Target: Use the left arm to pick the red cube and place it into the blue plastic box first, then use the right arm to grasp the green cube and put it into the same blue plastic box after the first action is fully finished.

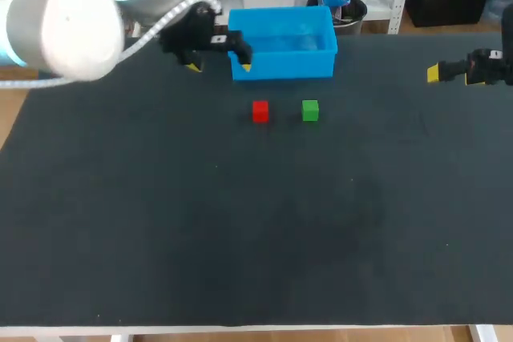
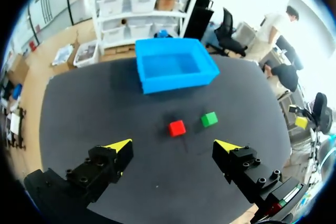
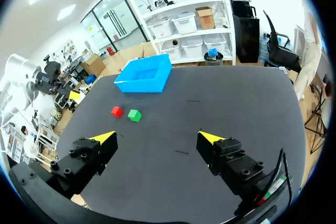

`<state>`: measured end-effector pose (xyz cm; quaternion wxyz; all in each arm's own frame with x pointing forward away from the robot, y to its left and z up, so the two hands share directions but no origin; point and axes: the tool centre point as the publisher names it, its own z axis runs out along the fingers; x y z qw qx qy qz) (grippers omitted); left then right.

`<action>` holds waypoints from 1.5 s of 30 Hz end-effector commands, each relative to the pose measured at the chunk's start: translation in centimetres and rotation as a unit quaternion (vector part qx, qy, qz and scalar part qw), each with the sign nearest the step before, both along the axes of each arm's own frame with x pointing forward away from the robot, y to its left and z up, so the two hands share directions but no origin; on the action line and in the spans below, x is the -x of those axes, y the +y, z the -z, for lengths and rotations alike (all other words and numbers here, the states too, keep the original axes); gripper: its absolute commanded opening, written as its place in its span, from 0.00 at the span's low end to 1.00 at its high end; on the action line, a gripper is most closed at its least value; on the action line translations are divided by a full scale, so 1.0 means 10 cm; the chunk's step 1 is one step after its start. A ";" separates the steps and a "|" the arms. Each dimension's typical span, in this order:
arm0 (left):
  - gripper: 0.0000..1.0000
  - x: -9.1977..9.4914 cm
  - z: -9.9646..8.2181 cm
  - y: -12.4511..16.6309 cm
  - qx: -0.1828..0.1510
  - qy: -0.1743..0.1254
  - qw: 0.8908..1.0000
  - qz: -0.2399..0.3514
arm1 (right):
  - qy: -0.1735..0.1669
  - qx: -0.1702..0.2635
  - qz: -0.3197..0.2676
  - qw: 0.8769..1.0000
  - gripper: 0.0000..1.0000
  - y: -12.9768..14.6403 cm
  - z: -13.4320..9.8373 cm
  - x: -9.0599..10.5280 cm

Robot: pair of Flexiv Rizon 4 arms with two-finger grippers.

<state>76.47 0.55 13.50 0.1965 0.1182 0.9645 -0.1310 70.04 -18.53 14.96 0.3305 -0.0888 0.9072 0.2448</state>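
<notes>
Lying on the counter (image 1: 160, 222) in front of the blue plastic box (image 1: 284, 63), both cubes are recorded as untouched. The red cube (image 1: 260, 110) is placed before the box's left half, and the green cube (image 1: 310, 110) just beside it, before the box's right half. Nothing is seen inside the box.

The left hand (image 1: 220, 66) is held at the box's left front corner, with fingers spread wide and nothing grasped. The right hand (image 3: 157, 137) is held well off to the box's right, likewise spread and empty.

Risks are judged as follows:

1. With the left hand so near the box, its wall could be struck or the box shoved on the way to the red cube.
2. As the cubes lie close together, the green cube could be knocked aside by a wide-spread finger when the red one is gripped.
3. The red cube is small, so an off-centre grip could let it twist, slip or catch on the box rim.
4. The required order would be broken if the right arm were started early.

No brand, label or legible writing is found on the cubes, the box or the counter.
</notes>
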 end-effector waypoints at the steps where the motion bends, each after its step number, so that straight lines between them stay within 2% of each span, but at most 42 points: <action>1: 1.00 -0.34 0.07 -0.29 -0.059 0.049 0.997 -0.012 | 0.000 0.000 0.000 1.000 1.00 0.00 0.00 0.00; 8: 1.00 -0.44 0.13 -0.38 -0.120 0.079 0.989 -0.042 | 0.000 0.000 0.000 1.000 1.00 0.00 0.00 0.00; 14: 1.00 -0.46 0.17 -0.38 -0.125 0.091 0.986 -0.064 | 0.000 0.000 0.000 1.000 1.00 0.00 0.00 0.00; 21: 1.00 -0.44 0.21 -0.40 -0.125 0.087 0.986 -0.073 | 0.000 0.000 0.000 1.000 1.00 0.00 0.00 0.00; 36: 1.00 -0.43 0.49 -0.52 -0.102 0.082 0.989 -0.071 | 0.000 0.000 0.000 1.000 1.00 0.00 0.00 0.00; 45: 1.00 -0.41 0.66 -0.53 -0.110 0.077 0.986 -0.101 | 0.000 0.000 0.000 1.000 1.00 0.00 0.00 0.00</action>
